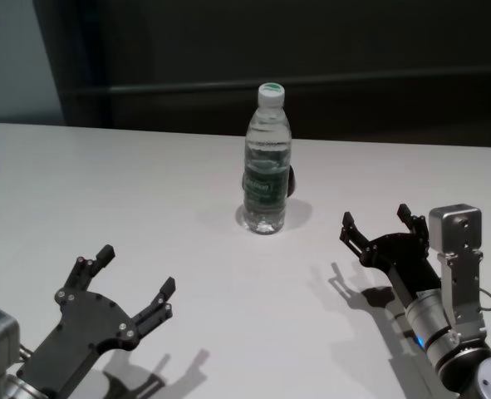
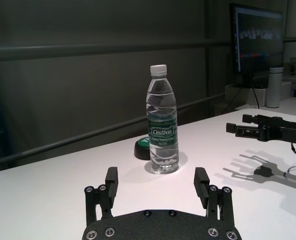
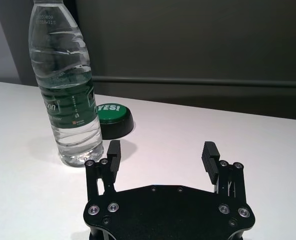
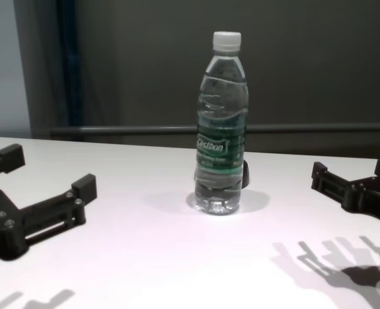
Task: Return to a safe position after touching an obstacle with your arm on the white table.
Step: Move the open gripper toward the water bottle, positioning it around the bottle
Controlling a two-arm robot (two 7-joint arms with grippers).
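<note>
The obstacle, a clear water bottle (image 1: 267,158) with a white cap and dark green label, stands upright mid-table on the white table (image 1: 145,191). It also shows in the left wrist view (image 2: 163,125), the right wrist view (image 3: 67,90) and the chest view (image 4: 222,129). My left gripper (image 1: 137,274) is open and empty near the front left, well short of the bottle. My right gripper (image 1: 376,223) is open and empty to the bottle's right, apart from it. It also shows in the right wrist view (image 3: 161,155).
A low black-and-green dome button (image 3: 113,119) sits just behind the bottle, partly hidden by it in the head view (image 1: 291,181). A dark wall with a rail runs behind the table's far edge. A monitor (image 2: 258,37) stands far off.
</note>
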